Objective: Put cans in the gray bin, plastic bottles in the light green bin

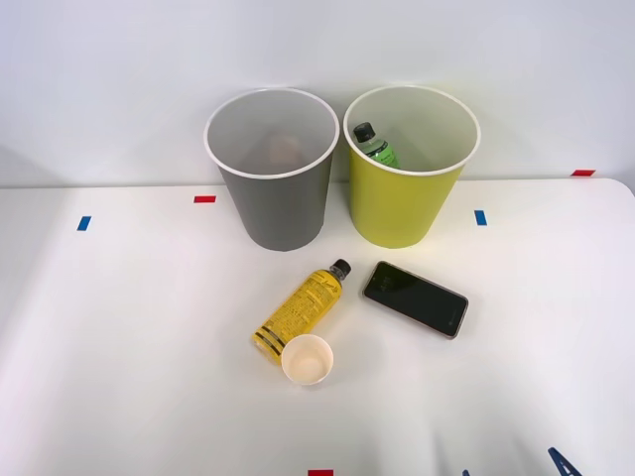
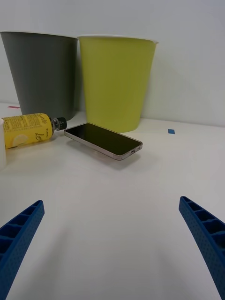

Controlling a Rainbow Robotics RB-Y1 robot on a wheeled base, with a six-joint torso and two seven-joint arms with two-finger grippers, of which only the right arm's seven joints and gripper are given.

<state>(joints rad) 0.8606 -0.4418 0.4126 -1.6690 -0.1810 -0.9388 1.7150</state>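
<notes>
Yellow bottle [image 2: 29, 131] lies on its side well beyond the wide-open end effector [image 2: 112, 243].

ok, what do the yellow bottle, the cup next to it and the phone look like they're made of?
Yellow bottle: likely plastic, wrapped in a printed yellow label, black ribbed cap. Cup: looks like paper, matte cream, rolled rim. Phone: glossy dark glass face reflecting light, pale metallic-looking edge band.
</notes>
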